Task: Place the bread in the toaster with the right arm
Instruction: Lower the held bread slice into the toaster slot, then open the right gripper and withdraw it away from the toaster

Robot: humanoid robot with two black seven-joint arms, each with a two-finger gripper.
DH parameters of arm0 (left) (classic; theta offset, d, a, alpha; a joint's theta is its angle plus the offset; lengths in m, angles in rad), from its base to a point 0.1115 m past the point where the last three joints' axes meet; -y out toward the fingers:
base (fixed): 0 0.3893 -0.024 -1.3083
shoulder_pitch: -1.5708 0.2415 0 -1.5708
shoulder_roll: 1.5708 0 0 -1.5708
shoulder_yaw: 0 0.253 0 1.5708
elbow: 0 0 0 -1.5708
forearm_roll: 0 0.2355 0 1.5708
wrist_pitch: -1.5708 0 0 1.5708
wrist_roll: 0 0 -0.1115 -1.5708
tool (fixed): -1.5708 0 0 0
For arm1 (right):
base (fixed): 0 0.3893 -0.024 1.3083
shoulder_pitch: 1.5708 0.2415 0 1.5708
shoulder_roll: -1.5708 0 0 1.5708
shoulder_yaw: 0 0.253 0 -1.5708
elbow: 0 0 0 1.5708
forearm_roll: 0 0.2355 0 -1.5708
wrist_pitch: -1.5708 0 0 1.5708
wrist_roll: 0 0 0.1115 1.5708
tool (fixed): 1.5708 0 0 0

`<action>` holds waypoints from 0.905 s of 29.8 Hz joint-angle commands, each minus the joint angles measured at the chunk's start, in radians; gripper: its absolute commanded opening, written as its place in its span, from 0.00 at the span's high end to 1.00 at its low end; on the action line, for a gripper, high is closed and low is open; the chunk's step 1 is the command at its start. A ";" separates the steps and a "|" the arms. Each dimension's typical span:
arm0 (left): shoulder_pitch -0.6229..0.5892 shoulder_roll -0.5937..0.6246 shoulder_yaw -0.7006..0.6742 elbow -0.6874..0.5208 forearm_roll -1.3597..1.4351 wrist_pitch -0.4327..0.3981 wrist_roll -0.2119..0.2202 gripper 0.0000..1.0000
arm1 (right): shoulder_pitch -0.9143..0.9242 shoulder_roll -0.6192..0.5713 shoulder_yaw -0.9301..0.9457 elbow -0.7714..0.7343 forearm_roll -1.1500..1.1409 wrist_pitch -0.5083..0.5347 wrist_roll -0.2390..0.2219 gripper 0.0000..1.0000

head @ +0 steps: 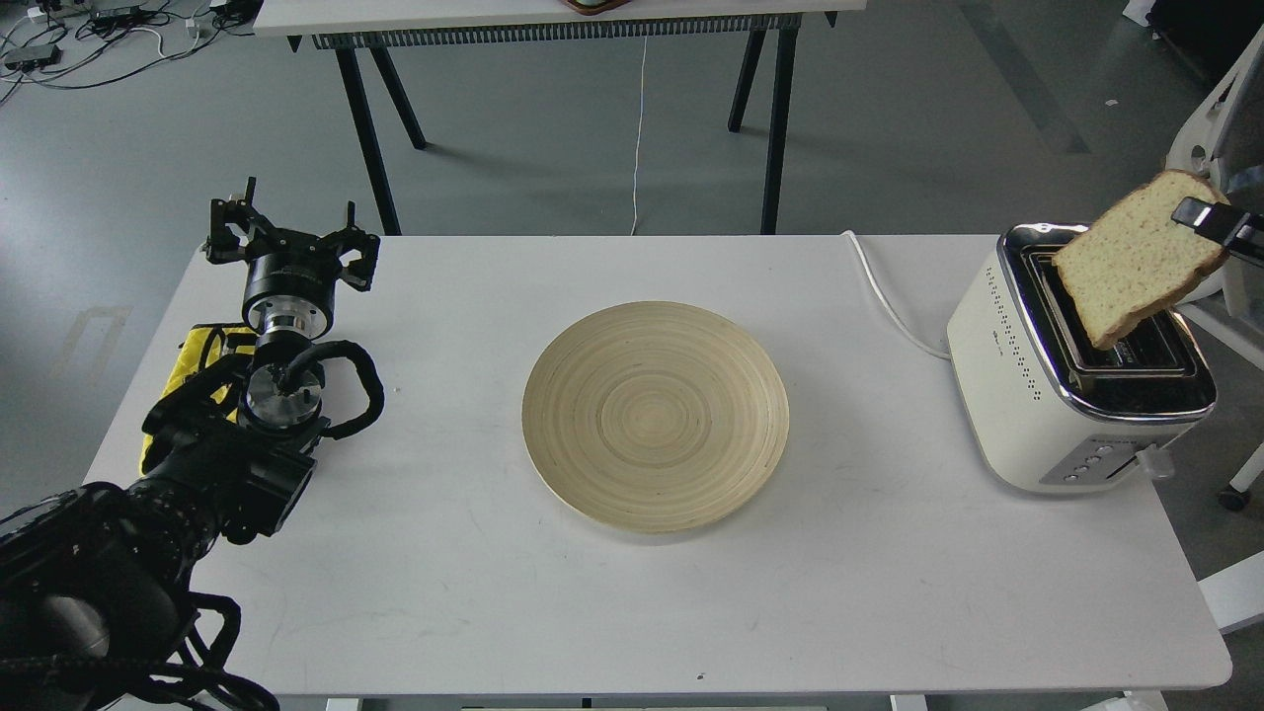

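In the head view, the right gripper [1217, 223] reaches in from the right edge of the frame, only its black fingertips and a short length behind them showing; the rest of that arm lies outside the picture. Its fingers are clamped on the upper right corner of the bread [1136, 259], which hangs tilted, crusted top up and to the right, lower corner pointing down at the dark slots of the toaster [1057, 380]; whether that corner has entered a slot or only hovers above it I cannot tell. The toaster stands at the right end of the white table [444, 583], its button row facing forward and its white cord [884, 296] trailing back and left across the tabletop; a round wooden plate [656, 416] sits at the middle of the table, well apart from the toaster. The left arm comes in from the lower left corner, its joints stacked upward over a yellow object [188, 360] near the table's left edge; the left gripper [292, 242] points away toward the far edge, fingers spread wide, grasping nothing.
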State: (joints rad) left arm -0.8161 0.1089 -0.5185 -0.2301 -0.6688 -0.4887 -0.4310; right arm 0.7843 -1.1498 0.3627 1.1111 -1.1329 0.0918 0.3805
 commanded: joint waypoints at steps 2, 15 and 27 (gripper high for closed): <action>0.000 0.000 0.000 0.000 0.000 0.000 0.000 0.00 | 0.000 0.013 0.001 -0.033 -0.001 0.000 0.000 0.99; 0.000 0.000 0.000 0.000 0.000 0.000 0.000 0.00 | 0.000 0.062 -0.048 -0.037 -0.001 -0.004 0.000 0.99; 0.000 0.000 0.000 0.000 0.000 0.000 0.000 0.00 | 0.006 0.110 -0.056 -0.036 0.010 -0.017 -0.002 0.25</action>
State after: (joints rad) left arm -0.8170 0.1089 -0.5185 -0.2301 -0.6690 -0.4888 -0.4313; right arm 0.7855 -1.0498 0.3006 1.0738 -1.1286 0.0823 0.3775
